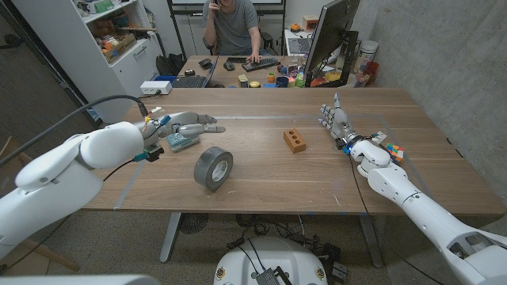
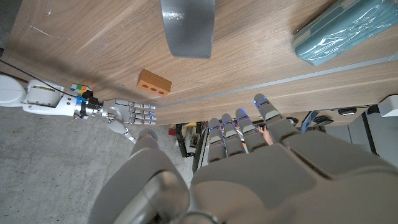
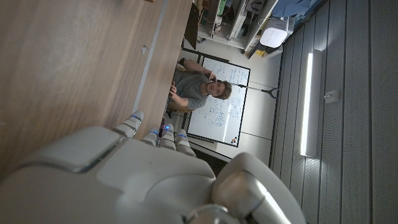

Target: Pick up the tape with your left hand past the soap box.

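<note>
A wooden table (image 1: 261,186) carries a grey tape roll (image 1: 213,168), teal soap box (image 1: 181,141), orange brick (image 1: 295,140) and colour cube (image 1: 394,152)

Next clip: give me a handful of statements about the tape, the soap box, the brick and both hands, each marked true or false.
1. The tape stands on its edge on the table. True.
2. The left hand holds the tape. False: it holds nothing and hovers above the soap box.
3. The orange brick lies between the tape and the right hand. True.
4. The right hand grips the brick. False: it stands apart from it, fingers extended.
5. A person sits at the desk behind the table. True.
</note>
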Robot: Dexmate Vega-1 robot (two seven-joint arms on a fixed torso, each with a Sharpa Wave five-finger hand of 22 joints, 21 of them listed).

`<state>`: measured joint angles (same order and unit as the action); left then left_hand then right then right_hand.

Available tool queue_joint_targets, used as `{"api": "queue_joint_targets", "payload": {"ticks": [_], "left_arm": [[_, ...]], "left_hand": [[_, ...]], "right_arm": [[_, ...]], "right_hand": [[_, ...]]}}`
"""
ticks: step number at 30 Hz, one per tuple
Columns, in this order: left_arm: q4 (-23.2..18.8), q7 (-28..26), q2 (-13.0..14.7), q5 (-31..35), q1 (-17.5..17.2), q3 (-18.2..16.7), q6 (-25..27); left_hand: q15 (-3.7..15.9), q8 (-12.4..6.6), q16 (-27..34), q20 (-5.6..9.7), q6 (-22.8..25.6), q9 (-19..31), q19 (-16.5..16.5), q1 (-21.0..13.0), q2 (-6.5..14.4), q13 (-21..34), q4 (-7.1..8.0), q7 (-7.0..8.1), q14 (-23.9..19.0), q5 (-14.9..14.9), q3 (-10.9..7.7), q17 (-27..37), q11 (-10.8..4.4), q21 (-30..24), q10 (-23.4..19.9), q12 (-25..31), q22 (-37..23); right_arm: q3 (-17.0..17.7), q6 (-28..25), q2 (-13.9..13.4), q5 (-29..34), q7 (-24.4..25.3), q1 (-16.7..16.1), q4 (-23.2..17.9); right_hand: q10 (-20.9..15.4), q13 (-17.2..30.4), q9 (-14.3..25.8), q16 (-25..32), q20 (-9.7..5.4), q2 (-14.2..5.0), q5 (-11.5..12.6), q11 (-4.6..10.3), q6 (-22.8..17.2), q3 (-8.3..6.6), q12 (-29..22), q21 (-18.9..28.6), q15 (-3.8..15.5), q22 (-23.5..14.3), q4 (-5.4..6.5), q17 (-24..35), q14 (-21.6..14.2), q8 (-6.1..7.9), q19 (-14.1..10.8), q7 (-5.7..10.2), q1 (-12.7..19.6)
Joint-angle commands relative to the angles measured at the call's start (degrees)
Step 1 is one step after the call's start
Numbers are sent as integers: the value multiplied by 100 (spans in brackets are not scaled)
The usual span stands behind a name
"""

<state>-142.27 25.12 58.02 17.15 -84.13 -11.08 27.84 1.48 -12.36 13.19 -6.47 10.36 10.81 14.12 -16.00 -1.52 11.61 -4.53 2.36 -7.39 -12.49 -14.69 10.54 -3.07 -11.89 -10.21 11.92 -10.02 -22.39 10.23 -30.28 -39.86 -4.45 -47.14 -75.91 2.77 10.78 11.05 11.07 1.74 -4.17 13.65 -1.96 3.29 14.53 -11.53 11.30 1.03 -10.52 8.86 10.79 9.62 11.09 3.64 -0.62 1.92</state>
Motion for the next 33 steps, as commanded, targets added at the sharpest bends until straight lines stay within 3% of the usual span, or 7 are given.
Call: {"api": "queue_joint_targets", "payload": {"ticks": [1, 7, 14, 24, 33], "left_arm": [[-124, 152, -41, 784, 42, 392, 276], [-41, 235, -44, 930, 74, 406, 271], [96, 172, -152, 998, 19, 288, -155], [309, 488, -9, 942, 276, 490, -509], [344, 688, 79, 827, 443, 756, -525]], "left_hand": [[11, -48, -2, 0, 47, 18, 49, -106, 9, 13, -59, 39, -51, -29, -35, 20, -15, -12, -40, 46, -8], [2, -46, -14, -5, 59, 19, 38, -159, 1, 15, -96, 58, -39, -35, -47, 21, -25, 1, -38, 39, -9], [64, -83, -5, 49, 201, 21, 52, -266, -53, 20, -181, 108, -105, -46, -54, 24, -85, 15, -138, 66, -8], [83, -81, -12, 93, 250, 22, 53, -340, -104, 22, -241, 128, -125, -56, -52, 26, -130, 31, -177, 66, -7], [91, -113, -24, 119, 397, 23, 22, -394, -121, 25, -275, 124, -131, -68, -55, 28, -139, 53, -200, 61, -7]], "right_arm": [[49, 90, 14, -22, -58, 17, 82], [63, 87, -22, 0, -36, 9, 40], [82, 67, -32, -23, -20, -4, 22], [73, 67, -19, -19, -5, -18, 2], [97, 107, -42, 0, 39, -60, -31]], "right_hand": [[29, 25, 26, 21, 22, -78, 42, -21, 17, 39, -33, 34, 12, -26, -19, 17, 174, 40, 56, -17, 12], [29, 25, 27, 20, 21, -84, 43, -13, 18, 40, -33, 34, 18, -26, -19, 17, 178, 40, 58, -20, 13], [21, 25, 27, 22, 26, -88, 44, -30, 18, 43, -35, 35, 5, -26, -18, 18, 175, 40, 60, -21, 15], [28, 25, 27, 23, 30, -93, 45, -43, 20, 48, -32, 34, 10, -26, -17, 18, 176, 40, 64, -20, 15], [40, 24, 26, 23, 34, -99, 46, -24, 24, 50, -28, 35, 0, -26, -18, 17, 178, 39, 66, -22, 19]]}}
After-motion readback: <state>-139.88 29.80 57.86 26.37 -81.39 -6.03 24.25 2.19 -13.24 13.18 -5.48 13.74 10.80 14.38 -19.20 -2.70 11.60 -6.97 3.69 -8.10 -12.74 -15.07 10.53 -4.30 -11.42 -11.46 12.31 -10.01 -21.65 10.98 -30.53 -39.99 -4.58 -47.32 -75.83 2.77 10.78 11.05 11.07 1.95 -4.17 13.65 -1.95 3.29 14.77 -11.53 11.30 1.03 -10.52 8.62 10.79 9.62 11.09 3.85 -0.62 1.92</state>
